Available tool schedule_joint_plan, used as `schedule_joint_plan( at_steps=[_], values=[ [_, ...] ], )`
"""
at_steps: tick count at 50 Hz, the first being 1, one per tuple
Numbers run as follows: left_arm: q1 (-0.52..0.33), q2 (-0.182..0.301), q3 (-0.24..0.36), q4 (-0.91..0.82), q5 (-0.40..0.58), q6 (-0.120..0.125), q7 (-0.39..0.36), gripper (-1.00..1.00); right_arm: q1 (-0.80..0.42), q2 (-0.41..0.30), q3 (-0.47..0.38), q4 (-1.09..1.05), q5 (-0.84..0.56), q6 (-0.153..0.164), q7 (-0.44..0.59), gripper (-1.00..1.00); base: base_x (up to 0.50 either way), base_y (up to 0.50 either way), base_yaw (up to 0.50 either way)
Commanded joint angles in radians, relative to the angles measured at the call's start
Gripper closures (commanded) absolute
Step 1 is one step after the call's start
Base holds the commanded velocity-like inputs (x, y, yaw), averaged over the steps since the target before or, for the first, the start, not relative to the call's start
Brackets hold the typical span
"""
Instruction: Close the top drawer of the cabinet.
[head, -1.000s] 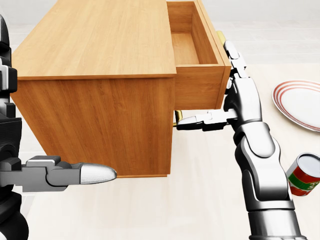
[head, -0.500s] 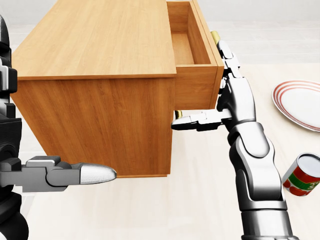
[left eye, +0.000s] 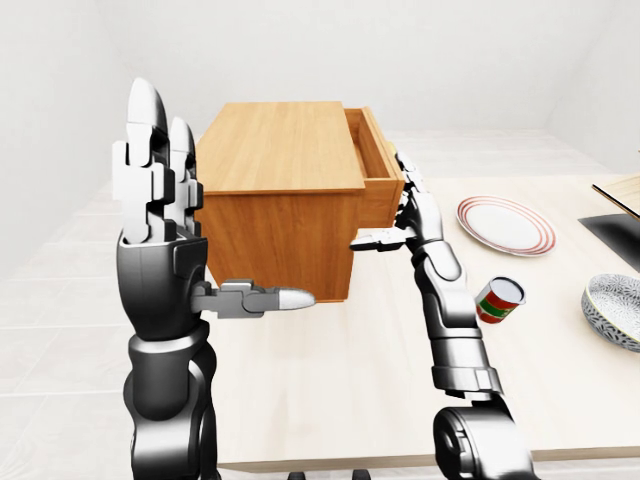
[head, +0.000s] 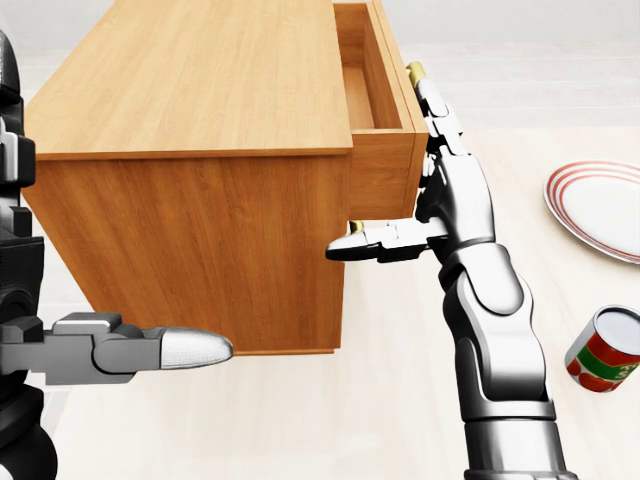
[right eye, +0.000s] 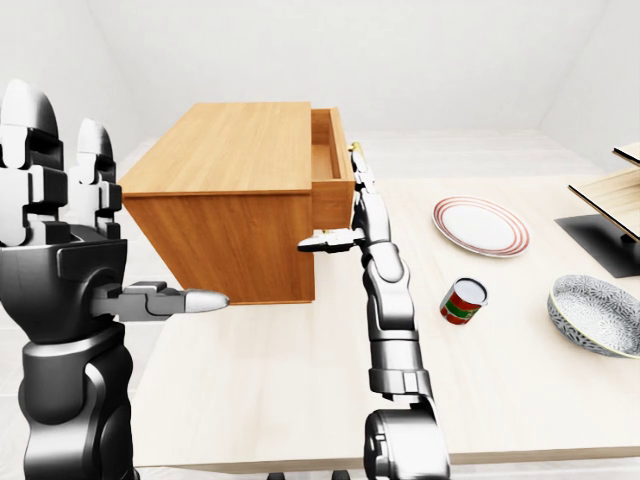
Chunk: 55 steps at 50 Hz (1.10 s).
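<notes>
I've got my right hand (head: 440, 170) flat against the drawer (head: 385, 150) front, fingers spread and straight up along the panel, thumb (head: 375, 240) jutting sideways under the drawer's bottom edge toward the cabinet (head: 200, 150). Nothing is grasped, just palm and fingers on wood. The drawer has slid further in than it was a second ago, and my arm has followed it leftward in the head view; it sticks out only partway now, a narrow slot of its inside showing at the cabinet's upper right. A brass handle (head: 414, 71) peeks out above my fingertips.

My left hand (left eye: 160, 210) is up at the left of the left-eye view, well apart from the cabinet, fingers straight and upright, thumb pointing right, holding nothing.

On the table (right eye: 300, 380), right of my arm: a striped plate (right eye: 480, 226), a can (right eye: 463, 301) standing upright nearer me, and a patterned bowl (right eye: 595, 315) at the far right.
</notes>
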Motion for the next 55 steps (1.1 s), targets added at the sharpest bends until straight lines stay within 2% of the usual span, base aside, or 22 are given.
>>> schedule_joint_plan(
  at_steps=[1, 10, 13, 24, 32, 41, 55],
  values=[
    [0.006, -0.003, 0.000, 0.009, -0.002, 0.000, -0.006, -1.00, -0.009, 0.051, 0.273, 0.248, -0.012, 0.000, 0.094, -1.00, 0.00, 0.00, 0.01],
    [0.006, -0.004, -0.001, 0.002, -0.003, 0.000, -0.007, -1.00, -0.031, 0.081, 0.288, 0.300, -0.017, 0.000, 0.107, -1.00, 0.00, 0.00, 0.01],
    [0.008, -0.004, -0.001, -0.001, -0.002, 0.000, -0.006, -1.00, 0.001, 0.092, 0.308, 0.283, -0.027, 0.000, 0.125, -1.00, 0.00, 0.00, 0.01],
    [0.007, -0.004, 0.000, 0.004, -0.003, 0.000, -0.007, -1.00, -0.031, 0.151, 0.325, 0.431, -0.046, 0.000, 0.147, -1.00, 0.00, 0.00, 0.00],
    [0.009, -0.004, -0.001, 0.004, -0.003, 0.000, -0.006, -1.00, -0.063, 0.197, 0.330, 0.545, -0.053, -0.061, 0.164, -1.00, 0.00, 0.00, 0.01],
    [0.012, -0.004, -0.003, 0.002, -0.001, 0.000, -0.007, -1.00, -0.092, 0.263, 0.327, 0.723, -0.050, -0.175, 0.181, -1.00, 0.01, 0.00, 0.01],
    [0.011, -0.004, -0.003, 0.002, -0.002, 0.000, -0.010, -1.00, -0.131, 0.328, 0.319, 0.853, -0.060, -0.175, 0.212, -1.00, 0.01, 0.00, 0.01]
  ],
)
